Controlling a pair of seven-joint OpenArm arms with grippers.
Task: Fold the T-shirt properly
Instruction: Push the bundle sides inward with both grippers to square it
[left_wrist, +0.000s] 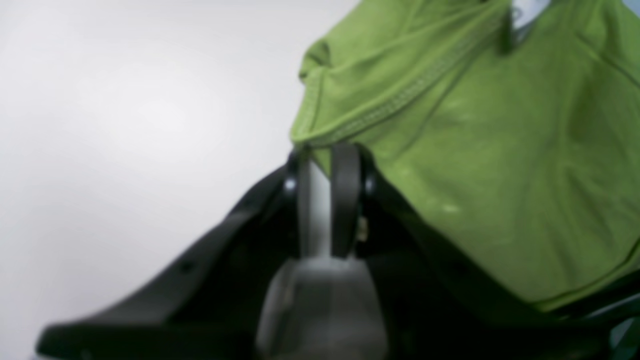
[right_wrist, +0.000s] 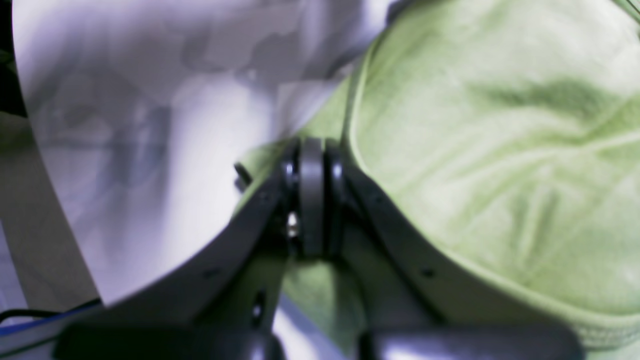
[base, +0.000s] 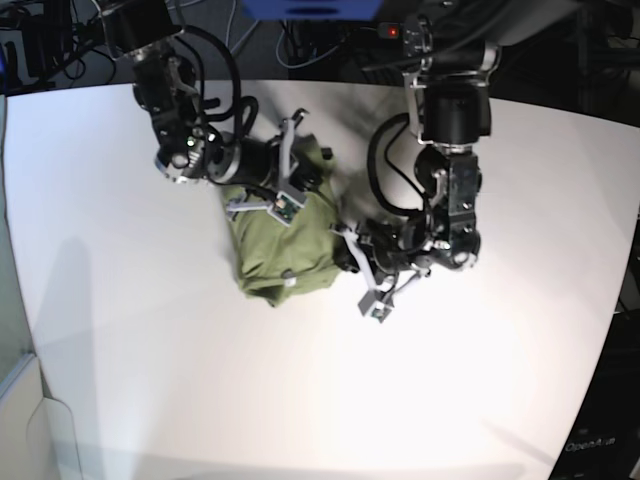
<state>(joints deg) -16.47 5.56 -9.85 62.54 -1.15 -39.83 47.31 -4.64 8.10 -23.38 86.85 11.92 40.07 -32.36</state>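
The white table (base: 150, 330) carried the T-shirt (base: 285, 245) in a rumpled, partly gathered heap near its middle. Both claws, left (left_wrist: 327, 150) and right (right_wrist: 312, 150), were pinched shut on its edges, so neat folding remained.

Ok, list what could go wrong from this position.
1. Both pincers, left and right, pinch only thin edges of the T-shirt; a hem could slip out if pulled hard.
2. The shirt is bunched and wrinkled between the arms, so any fold made now may come out crooked.
3. The two arms sit close together over the cloth on the table; they could collide.
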